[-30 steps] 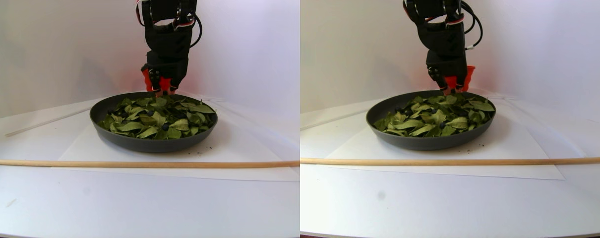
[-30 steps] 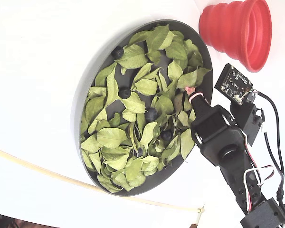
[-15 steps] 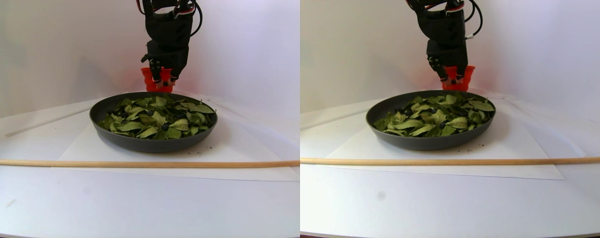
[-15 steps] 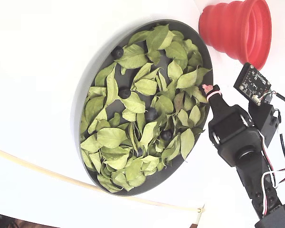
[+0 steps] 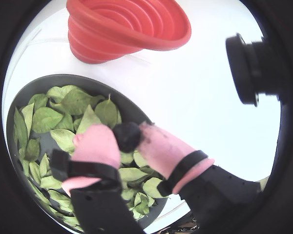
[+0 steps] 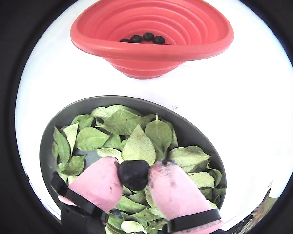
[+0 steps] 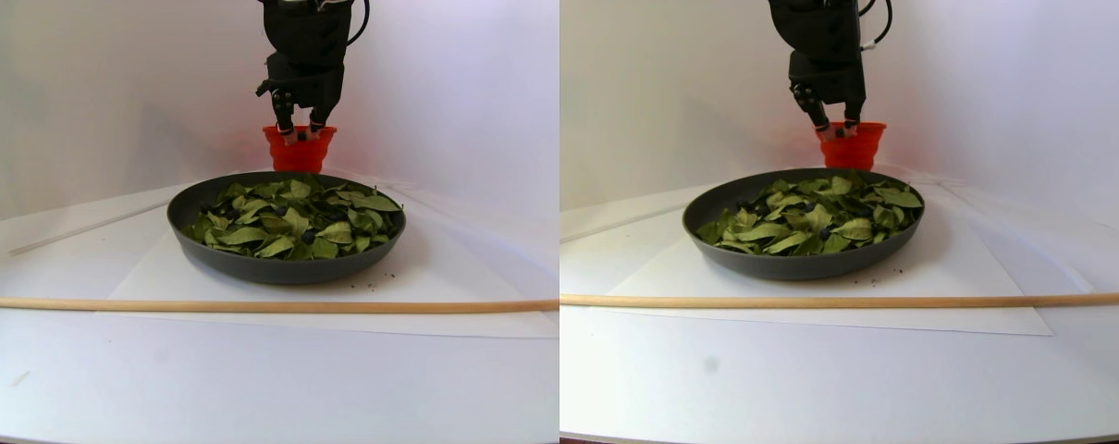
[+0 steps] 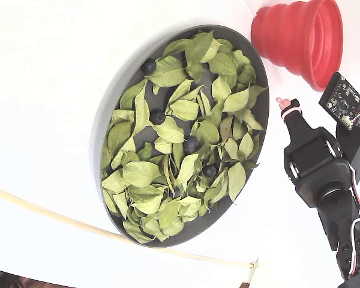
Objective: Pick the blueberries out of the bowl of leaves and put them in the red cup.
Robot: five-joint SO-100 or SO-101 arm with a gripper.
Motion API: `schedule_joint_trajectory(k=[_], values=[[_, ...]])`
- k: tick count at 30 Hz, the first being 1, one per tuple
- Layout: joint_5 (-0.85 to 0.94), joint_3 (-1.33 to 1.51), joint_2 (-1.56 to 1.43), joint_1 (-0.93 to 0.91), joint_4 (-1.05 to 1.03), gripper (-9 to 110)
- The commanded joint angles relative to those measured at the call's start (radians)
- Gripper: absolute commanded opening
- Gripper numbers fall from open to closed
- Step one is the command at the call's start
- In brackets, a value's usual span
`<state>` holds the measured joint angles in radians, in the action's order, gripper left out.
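White tabletop fills every view, with a pale wall behind in the stereo pair; I can read no writing or brand anywhere.

In a wrist view my gripper is clamped on one blueberry between its pink fingertips, above the near rim of the bowl, whose leaves spread to the left. The red cup sits past the rim, apart from it, with bare white between.

In the other wrist view the berry sits dark between my pads, the bowl of leaves lies below, and three or four blueberries rest inside the cup.

In the stereo pair my gripper hangs just in front of the cup's rim, well above the bowl. A white paper sheet lies under the bowl and a wooden stick crosses the table in front of it, clear of the dish.

In the fixed view my arm stands right of the bowl, fingertips outside its rim and near the cup; several blueberries lie among the leaves
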<state>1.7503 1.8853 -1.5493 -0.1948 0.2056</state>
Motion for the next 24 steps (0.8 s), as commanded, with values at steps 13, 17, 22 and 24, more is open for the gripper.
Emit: schedule_joint_trajectory(k=[13, 17, 22, 24], values=[[0.026, -0.091, -0.124, 0.008, -0.003, 9], [0.029, -0.106, -0.129, 0.008, -0.005, 9], [0.034, -0.127, -0.141, 0.008, -0.005, 9], [0.034, -0.135, -0.147, 0.008, -0.005, 9]])
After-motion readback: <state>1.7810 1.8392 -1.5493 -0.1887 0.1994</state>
